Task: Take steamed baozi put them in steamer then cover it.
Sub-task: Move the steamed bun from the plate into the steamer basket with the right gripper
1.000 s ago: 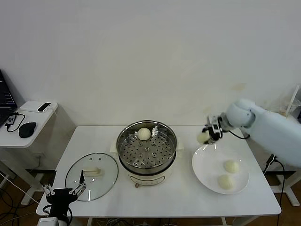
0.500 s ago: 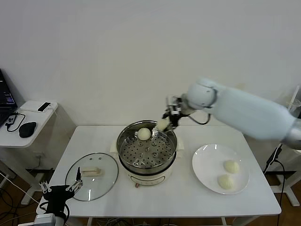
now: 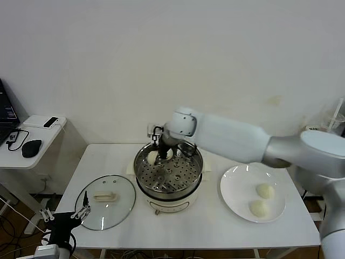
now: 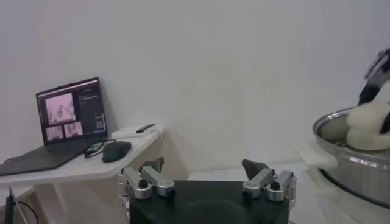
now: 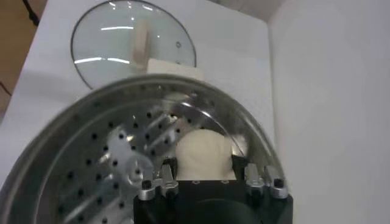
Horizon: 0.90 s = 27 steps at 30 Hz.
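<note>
The steamer (image 3: 171, 195) stands mid-table, its perforated tray showing in the right wrist view (image 5: 79, 158). My right gripper (image 3: 160, 149) reaches down into its back left part, shut on a cream-white baozi (image 5: 204, 155), which sits low over the tray by the wall. That bun shows beside the fingers in the head view (image 3: 153, 157). Another pale bun seems to lie just right of the gripper, mostly hidden. Two baozi (image 3: 264, 190) (image 3: 259, 208) lie on the white plate (image 3: 237, 186). The glass lid (image 3: 108, 208) lies flat, left of the steamer. My left gripper (image 3: 63, 217) hangs open and empty above the table's front left corner.
A side table (image 3: 32, 135) with a mouse, a phone and a laptop (image 4: 70, 115) stands to the left. My right arm spans over the table from the right edge to the steamer. The steamer's rim (image 4: 353, 167) shows in the left wrist view.
My right gripper has carried a baozi from above the plate leftward across the steamer and lowered it into the back left part. The left gripper has drifted slightly left.
</note>
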Tool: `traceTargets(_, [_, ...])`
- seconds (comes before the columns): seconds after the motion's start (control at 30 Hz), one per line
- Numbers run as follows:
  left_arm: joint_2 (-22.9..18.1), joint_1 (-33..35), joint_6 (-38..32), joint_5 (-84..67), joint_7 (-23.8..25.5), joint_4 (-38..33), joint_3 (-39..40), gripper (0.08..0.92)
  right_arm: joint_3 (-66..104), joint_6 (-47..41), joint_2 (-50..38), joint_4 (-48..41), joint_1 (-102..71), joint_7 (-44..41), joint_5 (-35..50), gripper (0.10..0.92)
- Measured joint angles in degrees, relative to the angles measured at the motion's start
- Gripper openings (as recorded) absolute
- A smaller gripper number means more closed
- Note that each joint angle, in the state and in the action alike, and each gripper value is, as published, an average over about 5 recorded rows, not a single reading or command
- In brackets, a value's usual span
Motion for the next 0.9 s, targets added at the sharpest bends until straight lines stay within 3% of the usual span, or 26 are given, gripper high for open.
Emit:
traceTargets(0.37, [0.2, -0.6, 0.0, -0.5, 0.0, 0.5, 0.0, 0.823, -1.7, -1.8, 3.5, -2.4, -1.2, 0.8, 0.8, 0.581])
traceTargets(0.63, [0.0, -0.6, 0.0, -0.6, 0.0, 0.6, 0.1, 0.823, -2.6, -2.2, 2.6, -0.9, 0.2, 0.2, 0.8, 0.779])
traceTargets(0.9, [0.4, -0.7, 0.0, -0.6, 0.0, 0.6, 0.4, 0.823, -4.0, -0.8, -3.4, 5.0, 6.0, -4.4, -0.3, 0.822])
